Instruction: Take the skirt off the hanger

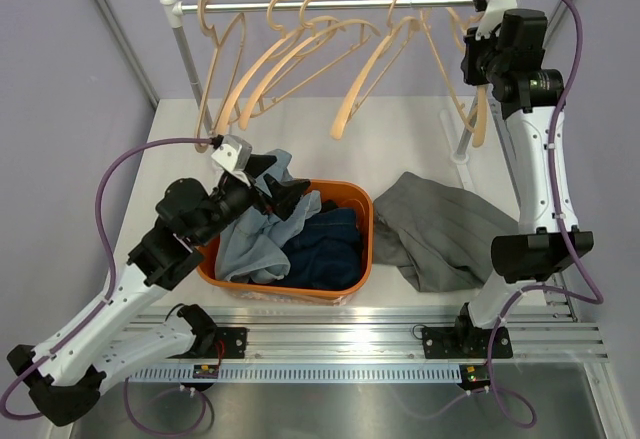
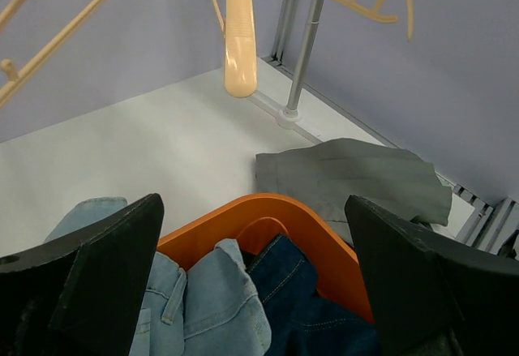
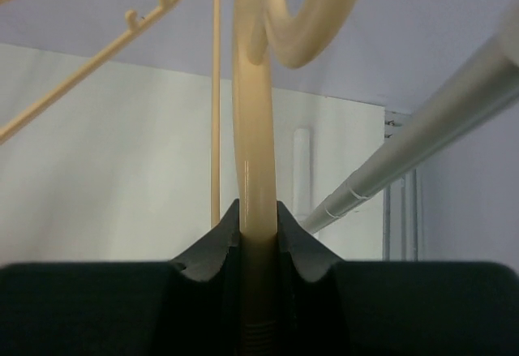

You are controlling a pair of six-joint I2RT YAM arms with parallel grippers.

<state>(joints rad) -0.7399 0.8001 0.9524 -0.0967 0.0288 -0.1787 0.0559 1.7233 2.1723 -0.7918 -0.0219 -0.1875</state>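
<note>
The grey skirt [image 1: 445, 229] lies crumpled on the white table, right of the orange basket [image 1: 352, 195], off any hanger; the left wrist view shows the skirt [image 2: 357, 178] beyond the basket rim [image 2: 324, 238]. High at the right end of the rail [image 1: 330, 3], my right gripper [image 1: 482, 31] is shut on a bare cream hanger [image 1: 478, 109]. In the right wrist view the hanger's stem [image 3: 255, 129] runs straight up from between the closed gripper [image 3: 258, 220]. My left gripper [image 1: 285, 194] hovers open over the basket with nothing between the fingers of that gripper [image 2: 251, 210].
Several empty cream hangers [image 1: 300, 59] hang along the rail, whose posts stand at the back left [image 1: 185, 59] and back right [image 1: 462, 139]. The basket holds light blue denim [image 1: 250, 244] and dark blue denim [image 1: 325, 249]. Pale lavender walls enclose the table.
</note>
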